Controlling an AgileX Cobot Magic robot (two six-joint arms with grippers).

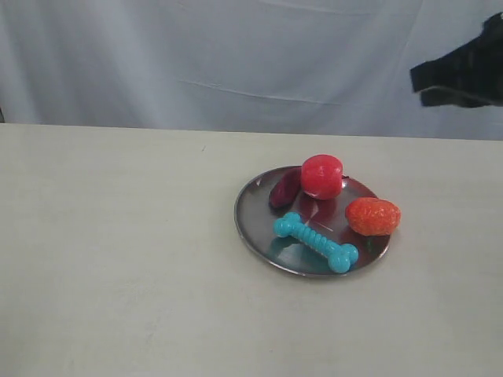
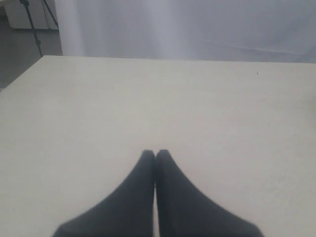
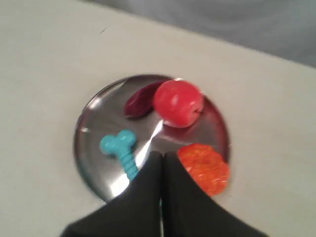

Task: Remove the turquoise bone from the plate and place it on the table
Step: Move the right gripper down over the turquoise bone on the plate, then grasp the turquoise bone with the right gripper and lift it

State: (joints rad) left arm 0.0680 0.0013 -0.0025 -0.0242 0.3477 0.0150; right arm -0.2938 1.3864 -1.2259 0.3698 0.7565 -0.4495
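The turquoise bone (image 1: 316,241) lies on the front part of the shiny silver plate (image 1: 255,216), right of the table's (image 1: 118,259) middle. In the right wrist view the bone (image 3: 121,150) is partly hidden behind my right gripper (image 3: 163,154), which hangs shut above the plate (image 3: 96,126) with nothing held. In the exterior view only a dark part of the right arm (image 1: 460,71) shows at the upper right. My left gripper (image 2: 155,153) is shut and empty over bare table (image 2: 148,98), far from the plate.
A red apple (image 1: 321,176), a dark purple piece (image 1: 284,188) and an orange lumpy piece (image 1: 372,216) share the plate. A white curtain (image 1: 236,55) hangs behind the table. A tripod leg (image 2: 32,24) stands past the table's far corner.
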